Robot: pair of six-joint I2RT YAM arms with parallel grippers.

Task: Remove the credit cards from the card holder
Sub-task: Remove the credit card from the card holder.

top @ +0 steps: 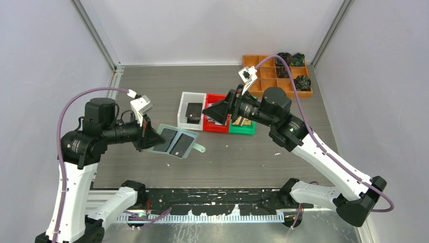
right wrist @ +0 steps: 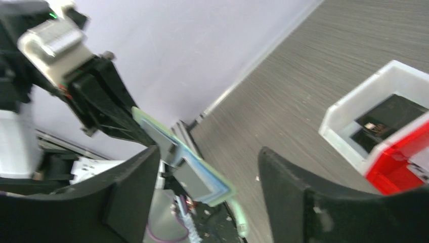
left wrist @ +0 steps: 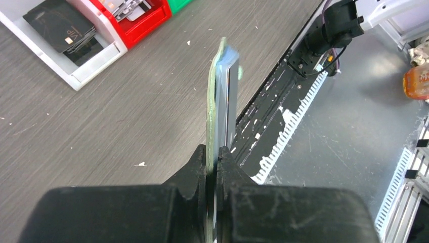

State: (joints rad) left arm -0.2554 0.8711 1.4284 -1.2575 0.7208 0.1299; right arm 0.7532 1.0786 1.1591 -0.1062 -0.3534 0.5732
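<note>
Two dark cards (top: 181,144) in card holder (top: 194,143), left fingers (left wrist: 192,177) clamped on it, right fingers (right wrist: 126,202) spread

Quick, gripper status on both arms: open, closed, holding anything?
Left gripper: closed, jaws clamped on the edge of the card holder.
Right gripper: jaws open, holding nothing.
</note>
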